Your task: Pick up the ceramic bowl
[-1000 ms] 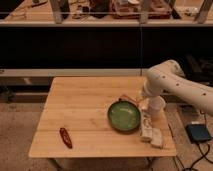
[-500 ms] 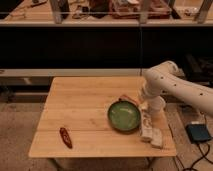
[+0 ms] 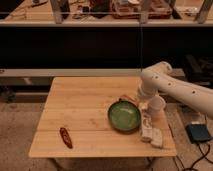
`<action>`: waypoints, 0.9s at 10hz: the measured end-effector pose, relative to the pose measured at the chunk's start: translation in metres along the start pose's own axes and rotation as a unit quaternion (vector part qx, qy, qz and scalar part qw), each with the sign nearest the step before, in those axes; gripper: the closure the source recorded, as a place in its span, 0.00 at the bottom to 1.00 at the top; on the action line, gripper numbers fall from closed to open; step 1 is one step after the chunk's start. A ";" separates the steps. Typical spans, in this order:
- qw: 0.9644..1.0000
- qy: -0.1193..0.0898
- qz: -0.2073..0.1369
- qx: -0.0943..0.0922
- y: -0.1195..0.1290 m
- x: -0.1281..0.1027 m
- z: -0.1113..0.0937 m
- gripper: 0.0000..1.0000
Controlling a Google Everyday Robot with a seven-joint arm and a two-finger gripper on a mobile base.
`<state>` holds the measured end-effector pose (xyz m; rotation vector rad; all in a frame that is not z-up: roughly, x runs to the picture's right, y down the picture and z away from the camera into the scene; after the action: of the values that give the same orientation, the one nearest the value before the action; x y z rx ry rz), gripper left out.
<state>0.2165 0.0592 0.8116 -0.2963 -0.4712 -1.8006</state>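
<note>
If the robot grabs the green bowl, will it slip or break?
The green bowl keeps a firm round shape, so it is probably stiff and rather heavy for its size. Its glossy inside suggests it may be slippery, and a drop could chip it. It is wide and shallow, so it is unlikely to tip. The end effector is near its right rim.

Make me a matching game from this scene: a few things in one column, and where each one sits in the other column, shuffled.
Things:
1. ceramic bowl
2. red chili pepper
3. white cup
4. gripper

Places:
A. near the front left corner of the wooden table
B. just right of the bowl, near its back rim
C. on the right half of the tabletop, green inside showing
D. at the right edge, by the gripper's fingers

Pairs: 1-C, 2-A, 3-D, 4-B
</note>
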 end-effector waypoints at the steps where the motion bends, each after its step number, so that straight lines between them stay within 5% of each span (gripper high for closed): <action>1: 1.000 -0.004 -0.008 -0.002 0.003 -0.005 0.005 0.60; 3: 1.000 -0.006 -0.019 0.012 -0.010 -0.008 0.010 0.60; 4: 1.000 0.005 -0.019 0.010 -0.013 -0.006 0.012 0.60; 9: 0.999 -0.018 -0.026 0.000 -0.018 -0.006 0.022 0.60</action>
<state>0.1997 0.0784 0.8256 -0.3196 -0.5083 -1.8486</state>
